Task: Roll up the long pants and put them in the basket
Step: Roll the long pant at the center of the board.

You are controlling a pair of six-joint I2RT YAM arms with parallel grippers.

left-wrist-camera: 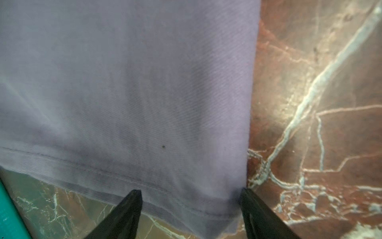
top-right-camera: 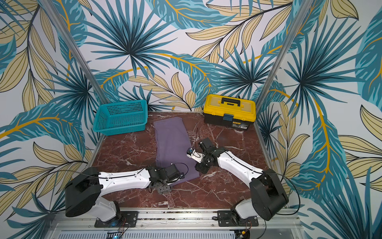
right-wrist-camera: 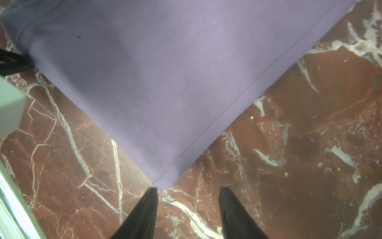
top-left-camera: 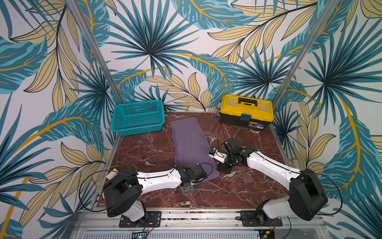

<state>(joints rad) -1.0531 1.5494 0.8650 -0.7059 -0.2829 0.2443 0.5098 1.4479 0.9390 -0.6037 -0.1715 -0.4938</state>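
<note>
The long pants (top-left-camera: 190, 142) (top-right-camera: 172, 142) lie flat as a dusty-purple strip running from the back of the table toward the front. My left gripper (top-left-camera: 187, 189) (top-right-camera: 164, 189) points down at the near left corner. In the left wrist view it (left-wrist-camera: 190, 194) is open, and the hemmed corner of the pants (left-wrist-camera: 124, 82) lies between its fingers. My right gripper (top-left-camera: 224, 168) (top-right-camera: 201, 167) stands at the near right corner. It (right-wrist-camera: 189, 189) is open over bare table, and the corner of the pants (right-wrist-camera: 165, 72) sits just ahead of one fingertip (right-wrist-camera: 154, 191).
A teal basket (top-left-camera: 137, 118) (top-right-camera: 121, 118) sits at the back left, close to the far end of the pants. A yellow and black toolbox (top-left-camera: 246, 111) (top-right-camera: 229, 111) stands at the back right. The red marble table (top-left-camera: 144, 149) is walled by leaf-patterned panels.
</note>
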